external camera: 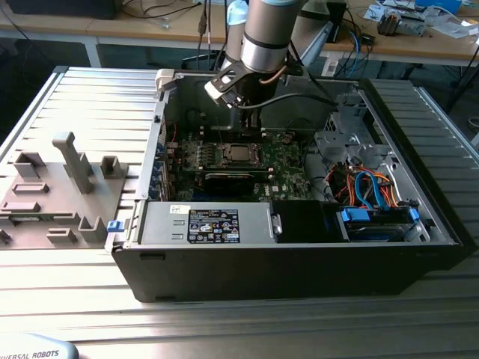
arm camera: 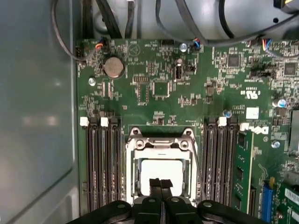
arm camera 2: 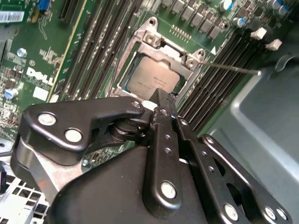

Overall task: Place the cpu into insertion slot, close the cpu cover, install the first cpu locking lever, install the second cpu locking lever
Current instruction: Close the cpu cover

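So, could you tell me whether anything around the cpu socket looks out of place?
The cpu sits square under its cover. One thin lever juts away from the cover instead of lying along it.

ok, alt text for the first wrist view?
The gripper, shut, hangs over the cpu, which lies framed by the silvery cpu cover. Black memory slots flank it on the green motherboard.
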`<state>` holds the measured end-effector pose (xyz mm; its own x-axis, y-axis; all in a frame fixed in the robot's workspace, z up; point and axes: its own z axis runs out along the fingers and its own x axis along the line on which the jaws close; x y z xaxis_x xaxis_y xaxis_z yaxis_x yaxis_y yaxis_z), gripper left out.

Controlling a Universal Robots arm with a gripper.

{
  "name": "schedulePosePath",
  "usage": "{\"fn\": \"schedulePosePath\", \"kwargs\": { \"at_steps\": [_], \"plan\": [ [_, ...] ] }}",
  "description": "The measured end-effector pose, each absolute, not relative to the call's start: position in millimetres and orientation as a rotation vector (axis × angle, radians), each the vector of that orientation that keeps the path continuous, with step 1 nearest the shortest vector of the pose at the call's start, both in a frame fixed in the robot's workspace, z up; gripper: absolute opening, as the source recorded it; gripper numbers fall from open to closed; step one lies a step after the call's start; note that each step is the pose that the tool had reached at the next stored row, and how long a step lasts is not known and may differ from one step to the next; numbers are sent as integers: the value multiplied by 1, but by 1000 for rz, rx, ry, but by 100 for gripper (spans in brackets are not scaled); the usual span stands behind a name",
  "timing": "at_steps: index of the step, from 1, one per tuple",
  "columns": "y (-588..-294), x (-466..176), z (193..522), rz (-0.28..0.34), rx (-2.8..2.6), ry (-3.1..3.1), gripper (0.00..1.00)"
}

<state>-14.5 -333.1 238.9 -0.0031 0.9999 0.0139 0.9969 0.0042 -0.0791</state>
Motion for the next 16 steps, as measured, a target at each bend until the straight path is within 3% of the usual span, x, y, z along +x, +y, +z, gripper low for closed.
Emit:
{"fn": "schedulePosePath", "kwargs": {
  "at_steps": [16],
  "plan": [
    [-333, -33, 231, 71, -2170, -2178, 11]
  ]
}}
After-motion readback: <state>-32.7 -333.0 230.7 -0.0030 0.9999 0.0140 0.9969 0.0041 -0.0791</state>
